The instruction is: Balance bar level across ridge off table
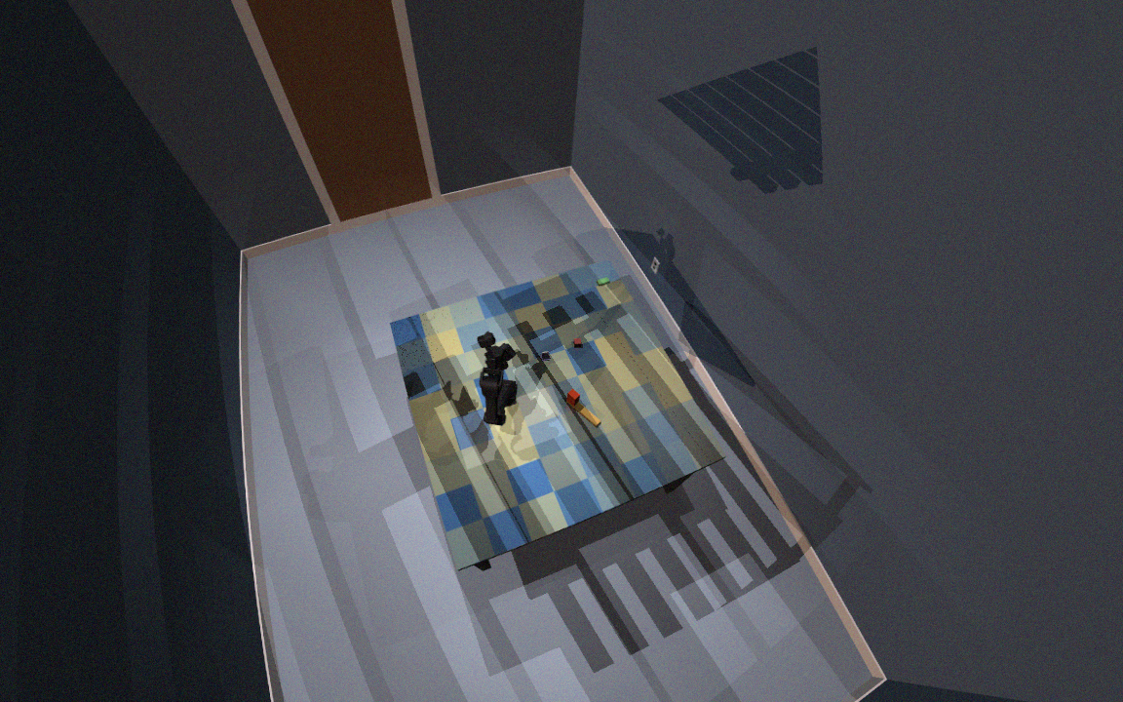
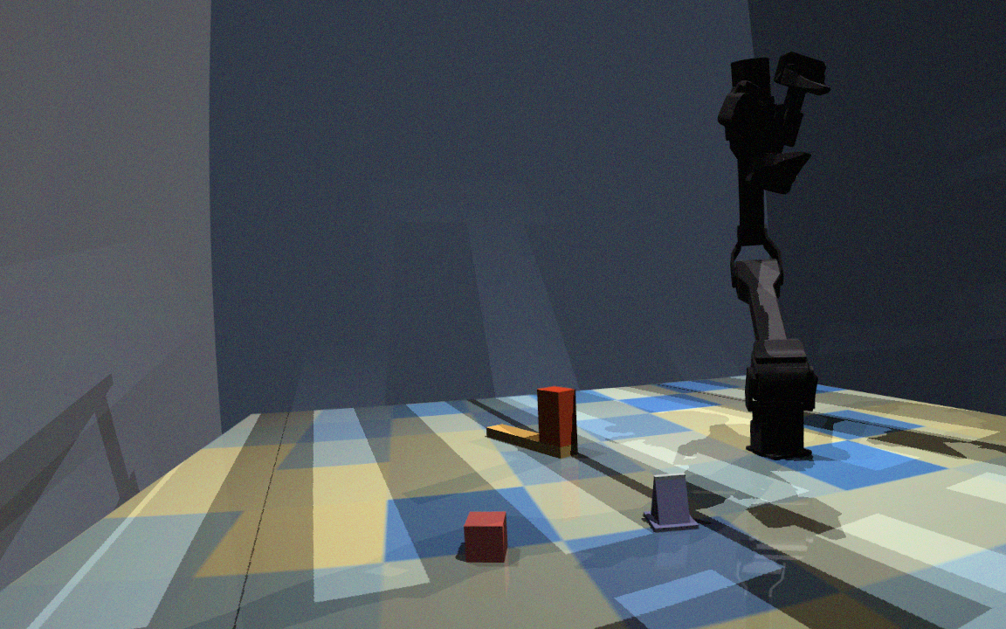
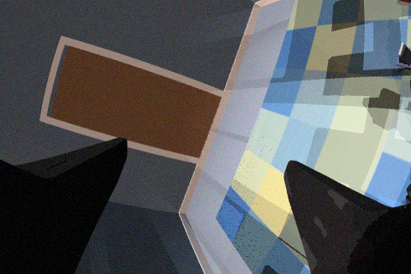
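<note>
The fingers are standing wide apart with nothing between them, raised high above the worktop on the upright black arm. In the wrist view they are framing a brown door and the checkered surface. The bar is lying flat on the worktop, well apart from the arm — a tall red block is standing on one end of it. The grey-purple ridge is sitting nearer the exterior camera, near a small red cube. A green piece is resting by the far edge.
</note>
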Tool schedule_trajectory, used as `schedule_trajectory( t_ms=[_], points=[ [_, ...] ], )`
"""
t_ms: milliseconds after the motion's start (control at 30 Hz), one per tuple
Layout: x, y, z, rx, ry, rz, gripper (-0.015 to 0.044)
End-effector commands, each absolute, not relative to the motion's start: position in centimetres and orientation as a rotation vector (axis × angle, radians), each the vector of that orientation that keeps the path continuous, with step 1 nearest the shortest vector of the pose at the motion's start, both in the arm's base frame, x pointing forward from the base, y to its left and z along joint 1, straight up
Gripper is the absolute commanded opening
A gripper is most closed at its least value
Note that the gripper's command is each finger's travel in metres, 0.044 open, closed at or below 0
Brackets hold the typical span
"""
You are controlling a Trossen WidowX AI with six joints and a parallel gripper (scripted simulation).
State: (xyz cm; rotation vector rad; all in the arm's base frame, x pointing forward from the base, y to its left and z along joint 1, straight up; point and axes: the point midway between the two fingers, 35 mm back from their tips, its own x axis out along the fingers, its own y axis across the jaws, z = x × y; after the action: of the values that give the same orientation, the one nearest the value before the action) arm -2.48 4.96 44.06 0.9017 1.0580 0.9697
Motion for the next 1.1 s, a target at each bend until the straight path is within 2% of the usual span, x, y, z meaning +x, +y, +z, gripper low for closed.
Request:
schedule_trajectory(
  t_ms=[0, 67, 100, 600, 1067],
  points=[
    [-2.4, 5.0, 44.0, 0.902, 1.057, 0.966, 0.0374],
    [-1.9, 5.5, 43.9, 0.906, 1.050, 0.934, 0.0321],
    [-1.5, 5.9, 43.8, 0.909, 1.045, 0.910, 0.0315],
    [4.7, 9.8, 42.9, 0.880, 0.998, 0.601, 0.0315],
    [11.3, 11.0, 41.3, 0.840, 0.977, 0.335, 0.0315]
  ],
)
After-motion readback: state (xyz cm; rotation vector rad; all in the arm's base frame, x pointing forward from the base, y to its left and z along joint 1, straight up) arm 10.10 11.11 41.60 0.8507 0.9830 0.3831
